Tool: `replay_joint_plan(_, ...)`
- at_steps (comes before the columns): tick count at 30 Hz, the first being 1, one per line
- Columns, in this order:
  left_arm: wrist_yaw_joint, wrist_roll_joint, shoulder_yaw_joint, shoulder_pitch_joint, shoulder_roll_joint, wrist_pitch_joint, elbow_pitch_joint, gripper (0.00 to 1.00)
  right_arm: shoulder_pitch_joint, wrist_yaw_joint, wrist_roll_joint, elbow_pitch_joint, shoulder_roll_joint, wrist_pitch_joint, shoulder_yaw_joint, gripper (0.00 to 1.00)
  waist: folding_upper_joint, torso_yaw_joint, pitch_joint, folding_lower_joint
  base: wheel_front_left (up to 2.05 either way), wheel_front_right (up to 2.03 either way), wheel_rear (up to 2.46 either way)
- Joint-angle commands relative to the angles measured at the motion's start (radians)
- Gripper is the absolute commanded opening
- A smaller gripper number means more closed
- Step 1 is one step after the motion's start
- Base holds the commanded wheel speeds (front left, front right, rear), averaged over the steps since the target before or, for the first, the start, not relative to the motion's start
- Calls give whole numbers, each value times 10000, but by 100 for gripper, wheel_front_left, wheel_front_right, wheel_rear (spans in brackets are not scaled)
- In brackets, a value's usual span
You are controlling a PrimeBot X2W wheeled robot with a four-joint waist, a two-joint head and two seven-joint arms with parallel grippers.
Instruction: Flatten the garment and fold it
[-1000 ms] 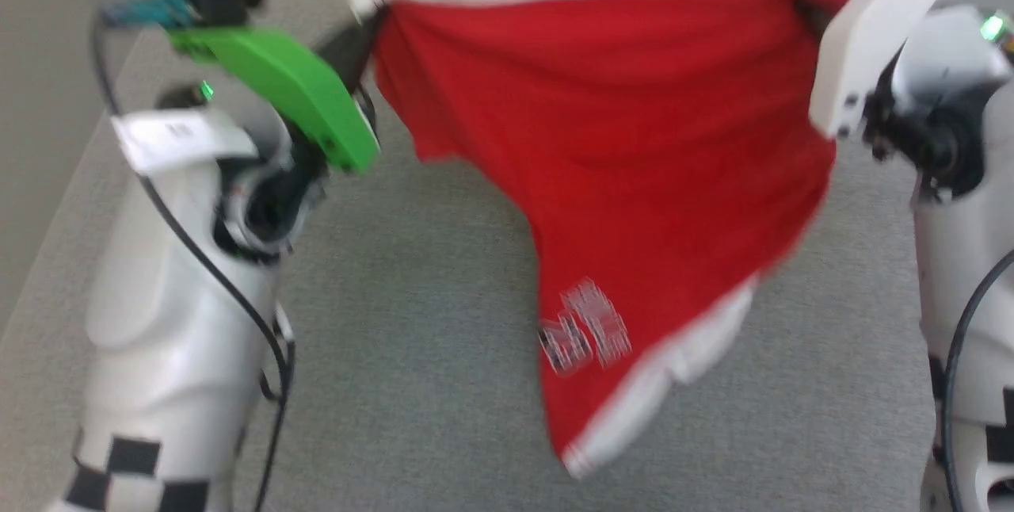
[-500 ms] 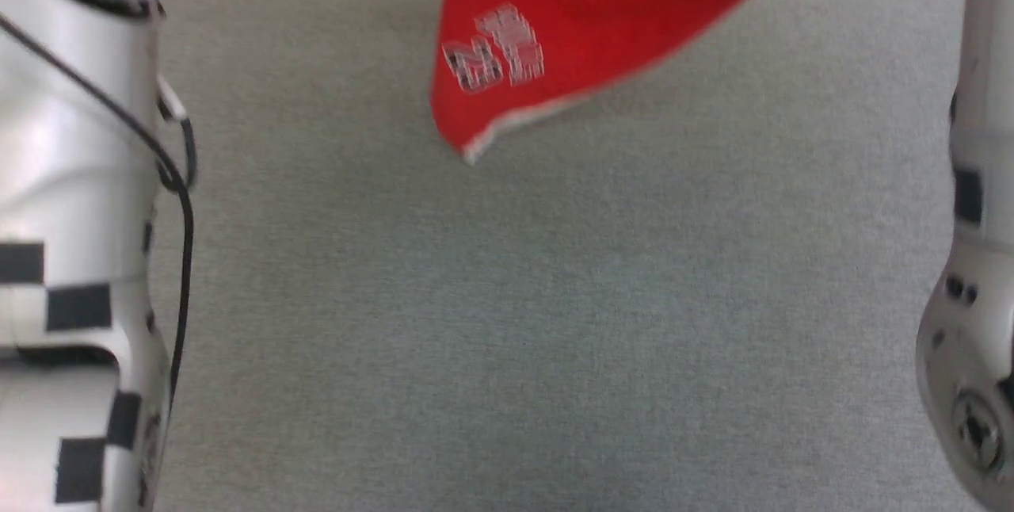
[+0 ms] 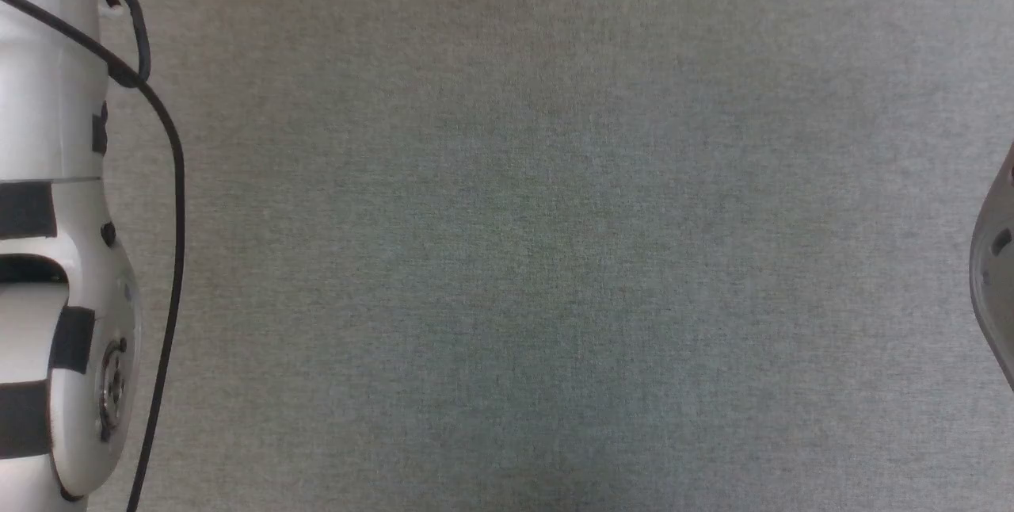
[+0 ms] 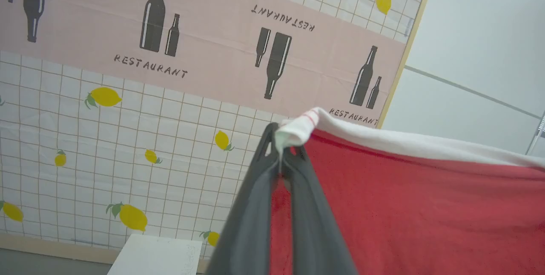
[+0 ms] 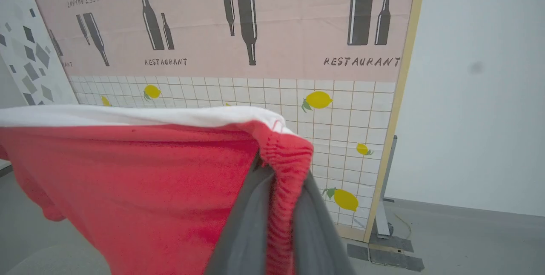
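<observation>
Left side first. My left forearm is standing over the left edge of the grey table, with a black cable trailing down beside it.

The left gripper is clamping one top corner of the garment, fingers pressed together on the white trim band (a thin red line is running through that band). From that corner the red cloth is stretching away rightward, its white top edge pulled fairly straight and the rest hanging below.

Behind it a backdrop panel is showing dark bottles, lemons on a grid and the word RESTAURANT.

The right gripper is pinching the opposite top corner, with gathered, ribbed red fabric bunched between its closed fingers. So the garment is hanging in the air, spread between both grippers. I cannot tell whether its lower hem is reaching the table.

A grey piece of the right arm is poking in at the table's right edge.
</observation>
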Motion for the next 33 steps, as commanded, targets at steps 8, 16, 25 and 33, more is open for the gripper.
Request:
replay_joint_plan(8,-379,-526,-506,553,-64,-583,651,0,911,-23,338,671,-71,-732,624,0,0,219,233,-1,0,0,0)
replay_joint_plan(16,-409,-1969,-1776,3029,-300,-576,-340,0,4108,-23,1574,-331,-309,-967,1072,0,0,740,-1340,-1,0,0,0)
replay_joint_plan(25,-375,-3123,-2377,7186,-222,-922,-1939,0,9408,-23,3245,-3210,-769,-152,694,0,0,1148,-3422,-1,0,0,0)
replay_joint_plan(33,364,-3792,-2352,11188,-233,-937,-3292,0,13774,-23,3991,-5549,-616,1323,327,0,0,1198,-4432,-1,0,0,0)
